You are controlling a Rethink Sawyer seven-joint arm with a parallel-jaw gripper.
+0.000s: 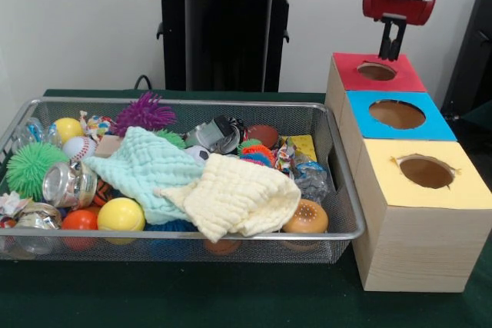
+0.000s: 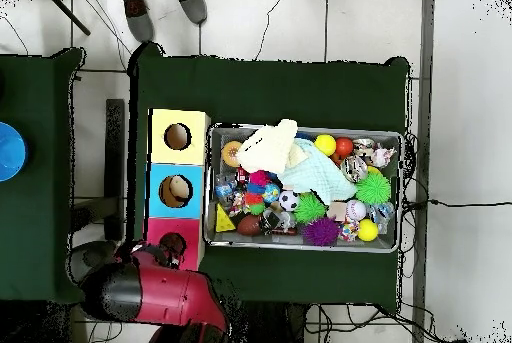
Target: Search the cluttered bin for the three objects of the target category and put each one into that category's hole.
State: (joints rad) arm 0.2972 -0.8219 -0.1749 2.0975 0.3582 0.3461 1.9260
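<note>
Nearest, the yellow-topped pale wooden box (image 1: 424,217) is sitting beside the shallow silver wire-mesh bin (image 1: 347,190) crowded with toys. Farther back, the gripper (image 1: 392,50) is hanging pressed together, seemingly empty, directly above the round hole in the red top (image 1: 377,71).

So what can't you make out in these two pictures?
- Toys under the mint and cream cloths in the silver wire-mesh bin: covered, front view.
- Red-topped box's round hole: partly hidden by the red arm, overhead view.
- Gripper jaws: not clear enough to tell whether open, overhead view.
</note>
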